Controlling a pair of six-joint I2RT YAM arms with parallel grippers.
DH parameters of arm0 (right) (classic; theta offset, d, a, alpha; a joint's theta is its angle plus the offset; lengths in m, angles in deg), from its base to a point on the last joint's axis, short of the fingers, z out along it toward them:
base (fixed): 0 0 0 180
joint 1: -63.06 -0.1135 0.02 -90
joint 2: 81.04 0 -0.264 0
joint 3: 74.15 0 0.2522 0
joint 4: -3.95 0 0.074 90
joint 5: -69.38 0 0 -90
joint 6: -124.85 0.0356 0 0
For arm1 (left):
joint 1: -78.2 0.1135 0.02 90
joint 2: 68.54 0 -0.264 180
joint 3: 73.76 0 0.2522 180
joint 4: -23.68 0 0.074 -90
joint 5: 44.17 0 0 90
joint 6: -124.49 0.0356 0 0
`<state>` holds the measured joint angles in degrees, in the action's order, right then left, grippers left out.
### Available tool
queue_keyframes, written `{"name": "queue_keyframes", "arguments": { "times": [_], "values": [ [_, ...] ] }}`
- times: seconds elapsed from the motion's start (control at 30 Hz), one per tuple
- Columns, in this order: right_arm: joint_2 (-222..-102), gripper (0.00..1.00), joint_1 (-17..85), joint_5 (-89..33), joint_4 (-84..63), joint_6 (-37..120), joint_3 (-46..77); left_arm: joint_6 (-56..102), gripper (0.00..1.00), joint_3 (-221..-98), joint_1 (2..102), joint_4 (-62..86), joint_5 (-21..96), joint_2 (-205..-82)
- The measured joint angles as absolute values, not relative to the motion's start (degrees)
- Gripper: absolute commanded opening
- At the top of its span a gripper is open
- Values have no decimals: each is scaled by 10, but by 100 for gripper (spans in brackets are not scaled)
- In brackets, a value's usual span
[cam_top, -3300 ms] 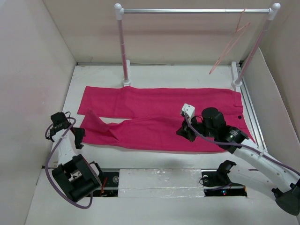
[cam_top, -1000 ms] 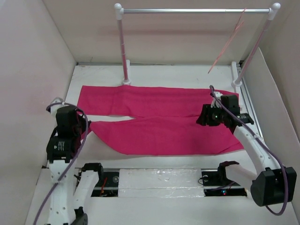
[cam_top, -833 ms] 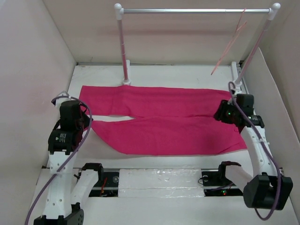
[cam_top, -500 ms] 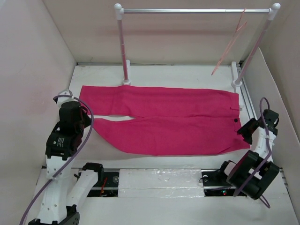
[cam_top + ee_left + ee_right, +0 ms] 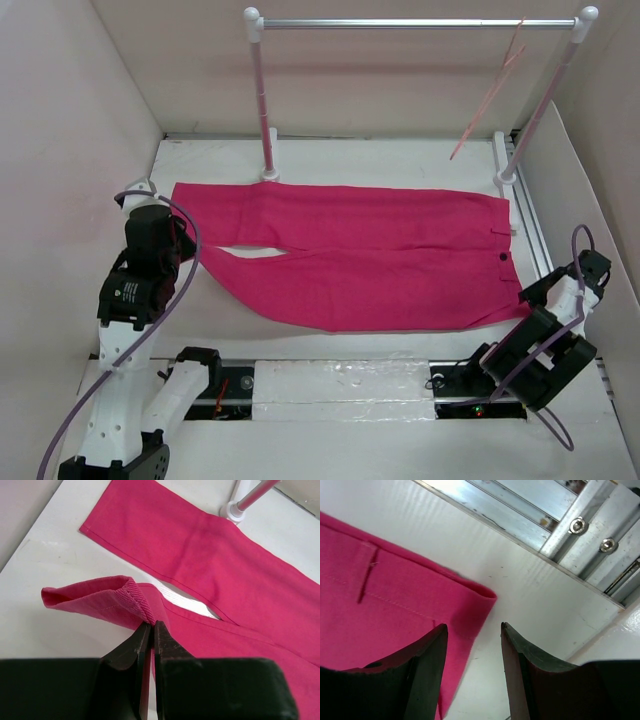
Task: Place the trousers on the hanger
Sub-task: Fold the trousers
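Note:
The magenta trousers (image 5: 380,260) lie across the table, waist to the right, legs pointing left. My left gripper (image 5: 181,256) is shut on the cuff of the near leg, and in the left wrist view the folded hem (image 5: 131,591) is pinched between the closed jaws of that gripper (image 5: 151,624). My right gripper (image 5: 530,294) stands open just off the waist's near right corner. In its wrist view that corner (image 5: 470,597) lies in front of the empty, open right gripper (image 5: 474,626). The pale pink hanger (image 5: 490,95) hangs from the right end of the rail.
The silver rail (image 5: 415,22) on two white posts (image 5: 264,100) spans the back. An aluminium track (image 5: 520,515) runs along the table's right edge beside the right gripper. White walls enclose the left, back and right sides.
The right arm has swung from over the waistband out to the table's right front, off the cloth. The left gripper, shut on the cuff, has risen well up and moved towards the back.

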<state>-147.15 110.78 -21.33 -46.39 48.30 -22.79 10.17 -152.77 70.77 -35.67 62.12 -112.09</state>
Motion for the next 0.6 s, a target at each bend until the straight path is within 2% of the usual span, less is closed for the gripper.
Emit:
{"name": "queue_keyframes", "arguments": {
  "times": [0.33, 0.4, 0.5, 0.57, 0.6],
  "values": [
    [-1486, 43, 1114, -206, -460, 491, -246, 100, 0, -1528, 708, -348, 609, -1122],
    [-1488, 30, 1114, -206, -455, 497, -257, 98, 0, -1520, 708, -338, 609, -1119],
    [-1495, 27, 1114, -207, -449, 508, -266, 91, 0, -1513, 708, -335, 610, -1113],
    [-1501, 3, 1114, -209, -443, 513, -267, 84, 0, -1506, 708, -330, 611, -1106],
    [-1504, 0, 1114, -211, -440, 515, -266, 82, 0, -1501, 708, -325, 613, -1103]
  ]
}}
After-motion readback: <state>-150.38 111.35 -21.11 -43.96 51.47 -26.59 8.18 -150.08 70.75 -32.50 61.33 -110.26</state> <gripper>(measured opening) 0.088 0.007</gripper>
